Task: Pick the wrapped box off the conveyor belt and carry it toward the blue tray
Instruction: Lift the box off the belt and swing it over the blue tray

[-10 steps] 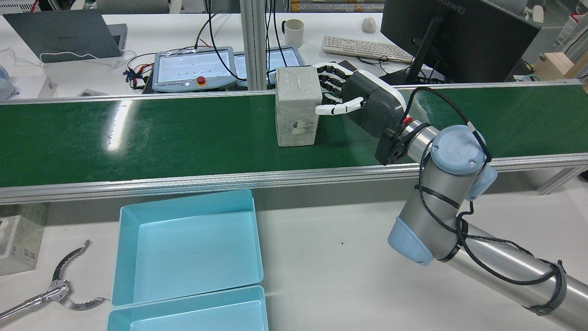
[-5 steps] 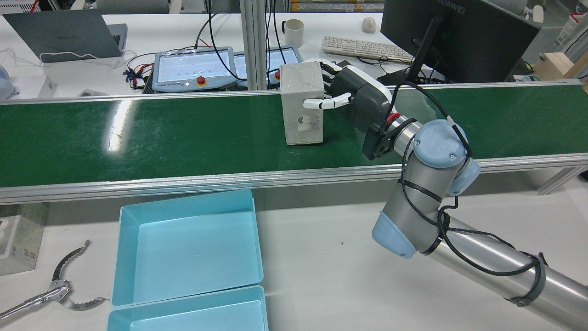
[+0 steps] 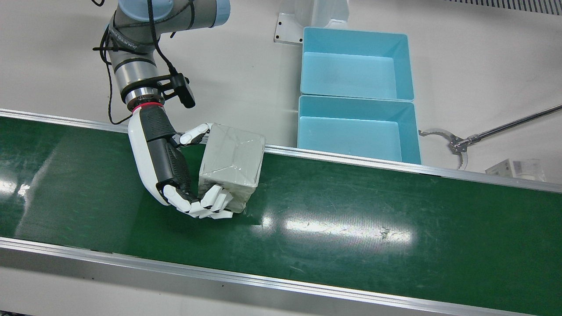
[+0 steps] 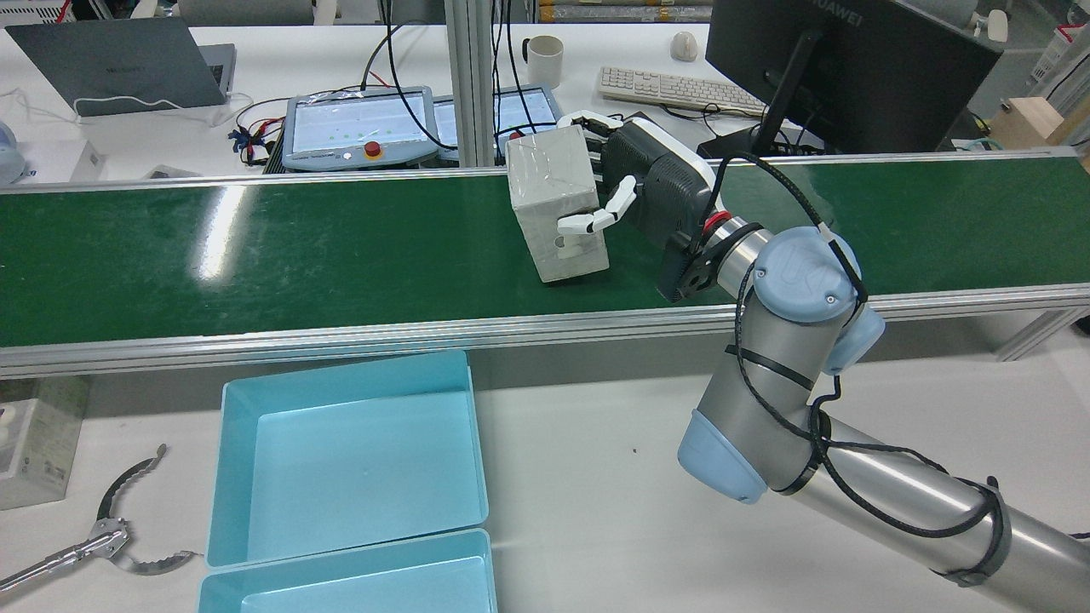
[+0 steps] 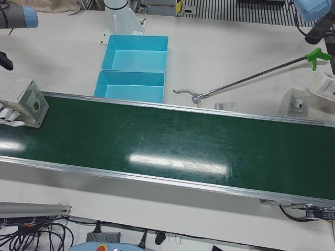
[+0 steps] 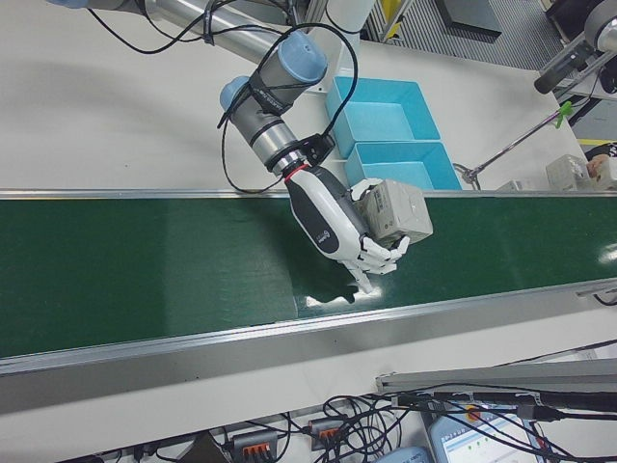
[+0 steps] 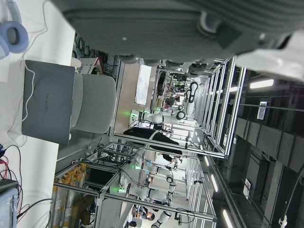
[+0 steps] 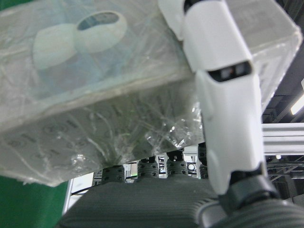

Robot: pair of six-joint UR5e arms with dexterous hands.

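My right hand [image 3: 175, 175] is clamped on the grey, film-wrapped box [image 3: 230, 164] — fingers [image 3: 210, 204] along one side face, thumb across the opposite one — and the box hangs tilted over the green conveyor belt [image 3: 351, 228]. My worry is the slick wrap: with pinch contact only on the sides, I judge it could rotate or slide out on the way. The light-blue plastic tray [image 3: 410, 131] sits beyond the belt's aluminium rail [image 3: 351, 160] on the white bench [image 3: 246, 66] — carry too low and the box's bottom corner clips it. My left hand isn't visible.
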